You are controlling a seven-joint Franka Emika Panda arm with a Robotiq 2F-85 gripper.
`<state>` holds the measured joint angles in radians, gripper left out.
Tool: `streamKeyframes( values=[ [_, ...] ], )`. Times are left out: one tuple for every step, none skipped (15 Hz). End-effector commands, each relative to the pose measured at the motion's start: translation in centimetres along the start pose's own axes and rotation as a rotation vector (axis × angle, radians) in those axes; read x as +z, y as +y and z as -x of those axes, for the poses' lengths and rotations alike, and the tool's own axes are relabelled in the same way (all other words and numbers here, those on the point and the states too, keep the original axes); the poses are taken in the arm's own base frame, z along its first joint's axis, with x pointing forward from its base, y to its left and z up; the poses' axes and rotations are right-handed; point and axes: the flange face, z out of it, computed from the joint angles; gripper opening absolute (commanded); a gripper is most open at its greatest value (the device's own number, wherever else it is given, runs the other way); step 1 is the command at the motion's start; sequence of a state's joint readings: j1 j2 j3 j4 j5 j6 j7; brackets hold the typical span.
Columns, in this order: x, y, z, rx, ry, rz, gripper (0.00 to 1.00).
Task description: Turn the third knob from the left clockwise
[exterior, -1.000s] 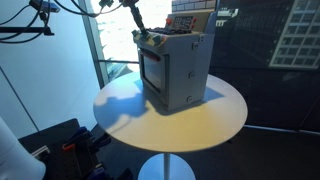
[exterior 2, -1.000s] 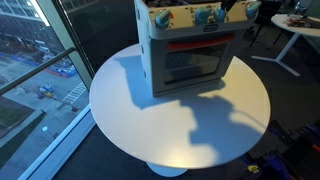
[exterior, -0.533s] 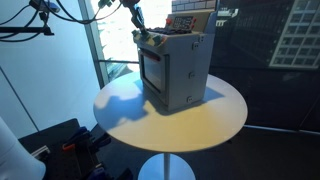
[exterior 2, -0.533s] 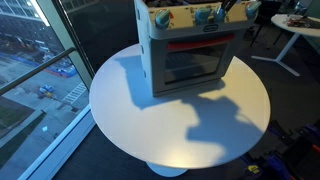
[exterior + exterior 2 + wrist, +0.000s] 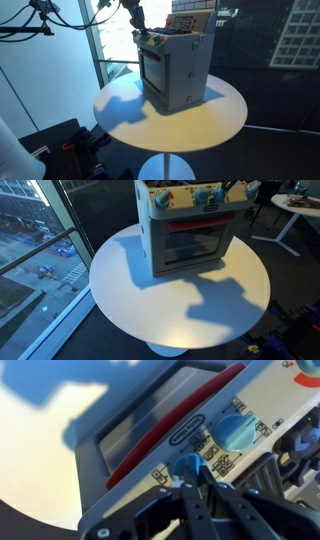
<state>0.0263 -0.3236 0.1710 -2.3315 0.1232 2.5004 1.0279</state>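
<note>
A grey toy oven [image 5: 178, 70] with a glass door and a red handle [image 5: 195, 223] stands on a round white table [image 5: 130, 295]. A row of knobs runs along its top panel [image 5: 200, 195]. In the wrist view my gripper [image 5: 199, 484] is shut on a blue knob [image 5: 190, 463], one finger on each side of it. A second blue knob [image 5: 237, 430] sits just beyond it. In both exterior views the gripper [image 5: 142, 32] [image 5: 233, 189] is down at the knob row; which knob it holds cannot be told there.
The oven sits towards the back of the table [image 5: 200, 122]. A glass wall and railing [image 5: 110, 65] run behind it. Another white table [image 5: 290, 215] stands further off. Cables and dark equipment [image 5: 60, 140] lie on the floor beside the table's foot.
My arm has shifted very slightly at the knob row and its shadow on the table has changed a little. The oven has not moved.
</note>
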Motion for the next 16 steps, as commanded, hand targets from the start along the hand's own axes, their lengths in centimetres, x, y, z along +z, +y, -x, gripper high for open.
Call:
streamKeyframes(
  values=[
    [0.4,1.8,-1.1,0.053,0.001,0.007,0.05],
    [0.3,1.7,-1.1,0.051,0.001,0.008,0.22],
    [0.2,1.7,-1.1,0.045,0.001,0.009,0.38],
    [0.2,1.8,-1.2,0.043,0.000,0.009,0.44],
    [0.1,1.9,-1.4,0.041,-0.004,0.011,0.52],
    [0.0,2.0,-1.6,0.041,-0.003,0.013,0.61],
    [0.0,2.1,-1.7,0.037,-0.005,0.016,0.68],
    [-0.1,2.2,-1.8,0.030,-0.006,0.018,0.77],
    [-0.1,2.3,-1.9,0.021,-0.007,0.020,0.84],
    [-0.2,2.3,-1.9,0.007,-0.008,0.020,0.92],
    [-0.3,2.2,-1.9,-0.014,-0.013,0.021,1.00],
    [-0.4,2.2,-1.8,-0.035,-0.016,0.022,1.00],
    [-0.5,2.1,-1.6,-0.070,-0.026,0.028,1.00],
    [-0.6,2.1,-1.5,-0.098,-0.028,0.033,1.00],
    [-0.8,2.1,-1.2,-0.141,-0.043,0.044,1.00],
    [-1.1,2.1,-1.0,-0.186,-0.059,0.060,1.00]
  ],
)
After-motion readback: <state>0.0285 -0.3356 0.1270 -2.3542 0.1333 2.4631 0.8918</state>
